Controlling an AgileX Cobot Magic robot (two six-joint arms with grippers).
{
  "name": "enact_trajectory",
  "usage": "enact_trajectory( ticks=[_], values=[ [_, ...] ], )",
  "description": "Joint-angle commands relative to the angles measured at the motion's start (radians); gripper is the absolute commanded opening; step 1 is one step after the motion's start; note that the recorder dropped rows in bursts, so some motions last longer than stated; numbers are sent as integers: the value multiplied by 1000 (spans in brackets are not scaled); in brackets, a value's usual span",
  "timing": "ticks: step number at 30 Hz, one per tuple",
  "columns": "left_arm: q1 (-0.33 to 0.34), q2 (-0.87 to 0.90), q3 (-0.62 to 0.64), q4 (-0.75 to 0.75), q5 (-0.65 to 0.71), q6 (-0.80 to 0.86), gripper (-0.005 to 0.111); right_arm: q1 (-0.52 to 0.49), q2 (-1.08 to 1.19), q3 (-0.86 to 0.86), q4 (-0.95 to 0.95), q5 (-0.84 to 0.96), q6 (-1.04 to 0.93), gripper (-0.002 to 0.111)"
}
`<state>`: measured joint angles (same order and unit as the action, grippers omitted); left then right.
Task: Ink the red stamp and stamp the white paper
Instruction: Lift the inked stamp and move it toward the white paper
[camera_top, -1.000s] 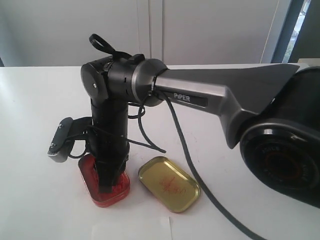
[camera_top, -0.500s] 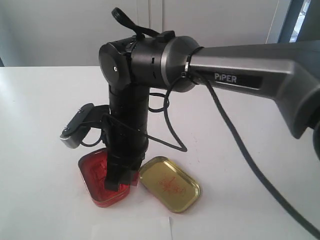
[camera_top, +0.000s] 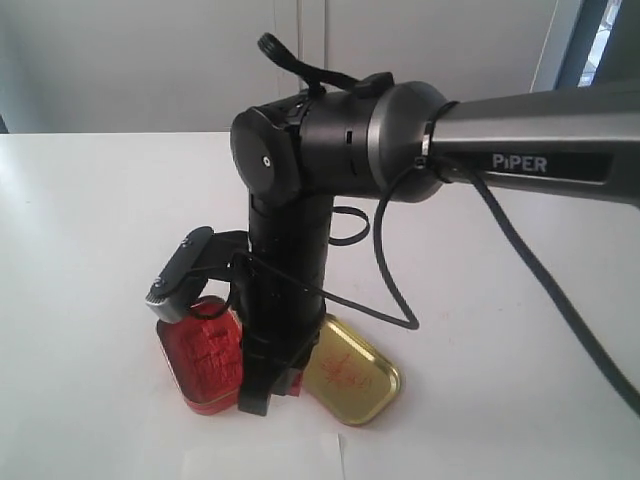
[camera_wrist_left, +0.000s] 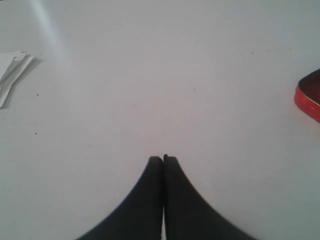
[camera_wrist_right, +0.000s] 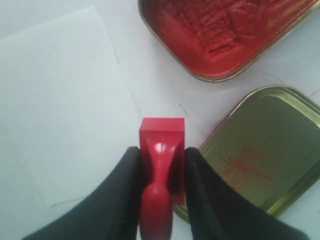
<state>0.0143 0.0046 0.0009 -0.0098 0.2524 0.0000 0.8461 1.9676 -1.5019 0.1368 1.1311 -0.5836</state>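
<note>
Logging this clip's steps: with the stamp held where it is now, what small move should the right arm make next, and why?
Probably shift the right gripper sideways over the white paper, then lower. It grips the red stamp, whose base hangs beside the paper's edge, off the ink pad, and the visible paper shows no mark.

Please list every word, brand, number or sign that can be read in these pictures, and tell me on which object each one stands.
"PiPER": white letters on the grey link of the right arm.
Red marks inside the gold lid: scribbles, not readable.
Ink pad, red stamp, white paper: no text visible.
</note>
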Motion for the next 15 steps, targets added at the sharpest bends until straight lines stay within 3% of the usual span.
enact_trajectory(
  ticks=[1,15],
  values=[
    [-4,-5,-1,-12,2,0,0,29,-14,37,9,-39,5,0],
    [-4,-5,-1,-12,2,0,0,110,-14,51,3,-68,5,0]
  ],
)
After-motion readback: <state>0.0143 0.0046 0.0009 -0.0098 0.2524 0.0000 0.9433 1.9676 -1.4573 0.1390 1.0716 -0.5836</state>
